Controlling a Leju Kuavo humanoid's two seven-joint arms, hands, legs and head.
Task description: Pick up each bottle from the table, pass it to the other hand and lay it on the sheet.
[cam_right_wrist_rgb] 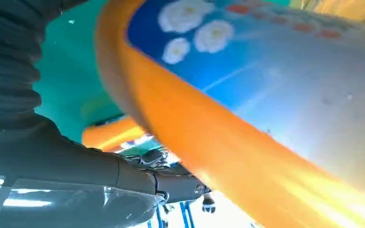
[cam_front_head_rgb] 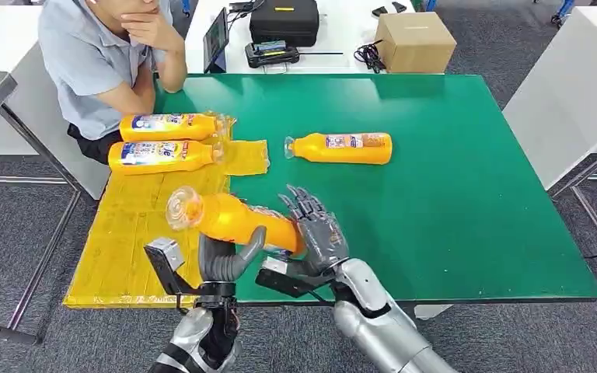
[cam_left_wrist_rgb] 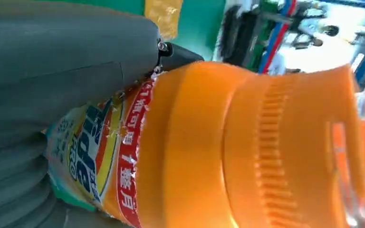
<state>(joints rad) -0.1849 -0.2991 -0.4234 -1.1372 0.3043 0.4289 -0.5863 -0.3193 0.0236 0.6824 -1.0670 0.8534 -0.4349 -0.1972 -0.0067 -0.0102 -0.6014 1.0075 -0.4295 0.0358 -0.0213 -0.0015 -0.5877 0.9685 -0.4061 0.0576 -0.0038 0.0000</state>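
An orange bottle (cam_front_head_rgb: 233, 220) hangs above the front of the green table (cam_front_head_rgb: 451, 217), cap end toward the yellow sheet (cam_front_head_rgb: 136, 241). My left hand (cam_front_head_rgb: 225, 260) grips it from below, thumb wrapped over its body. The left wrist view has the labelled bottle (cam_left_wrist_rgb: 247, 152) pressed against that hand (cam_left_wrist_rgb: 52, 71). My right hand (cam_front_head_rgb: 320, 233) is at the bottle's base end with its fingers spread and straight. In the right wrist view the bottle (cam_right_wrist_rgb: 247, 95) is blurred, close over the hand (cam_right_wrist_rgb: 52, 156). Another orange bottle (cam_front_head_rgb: 342, 148) lies on the bare table. Two bottles (cam_front_head_rgb: 169, 126) (cam_front_head_rgb: 162, 155) lie on the sheet's far end.
A person (cam_front_head_rgb: 101, 62) sits at the table's far left corner, elbows by the sheet. Behind the table stand a cardboard box (cam_front_head_rgb: 415, 43), a black case (cam_front_head_rgb: 284, 19) and a tablet (cam_front_head_rgb: 216, 39). White tables flank both sides.
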